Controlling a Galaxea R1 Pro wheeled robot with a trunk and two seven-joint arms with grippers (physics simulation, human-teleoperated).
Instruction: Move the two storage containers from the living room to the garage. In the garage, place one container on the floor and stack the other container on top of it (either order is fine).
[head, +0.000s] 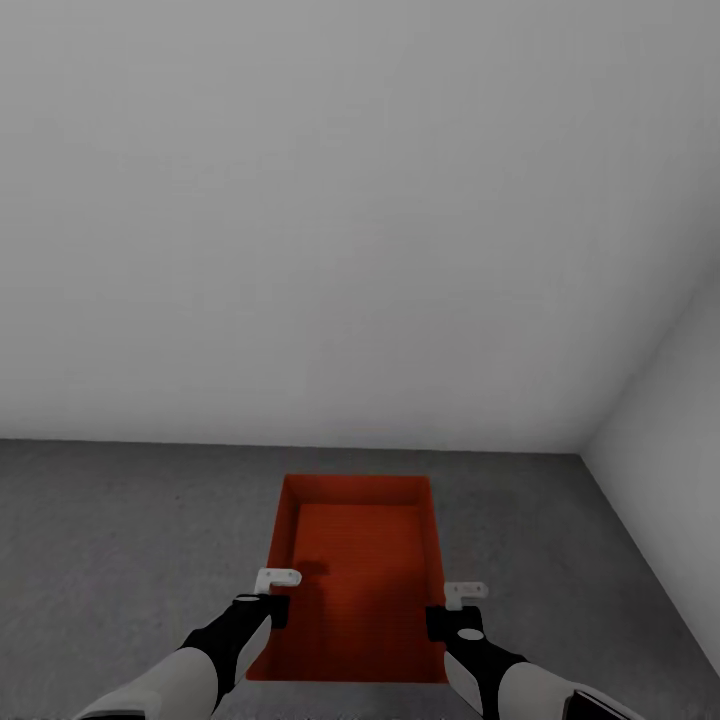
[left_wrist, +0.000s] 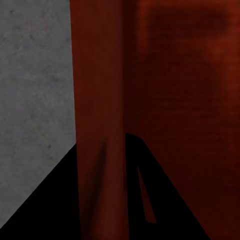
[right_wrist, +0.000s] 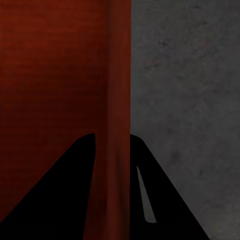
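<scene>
On the grey concrete floor (head: 120, 540), near the corner of two white walls (head: 360, 200): one orange-red open-top bin (head: 360, 560), long side running away from the robot. Left tool (head: 268, 592) closed over the bin's left wall; right tool (head: 452, 600) closed over its right wall, one finger on each side.

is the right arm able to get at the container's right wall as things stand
Yes, it looks that way: the right end effector already straddles the right wall of the storage container, one finger inside, one outside over the concrete floor. Nothing blocks it. Whether it is clamped tight is unclear.
</scene>
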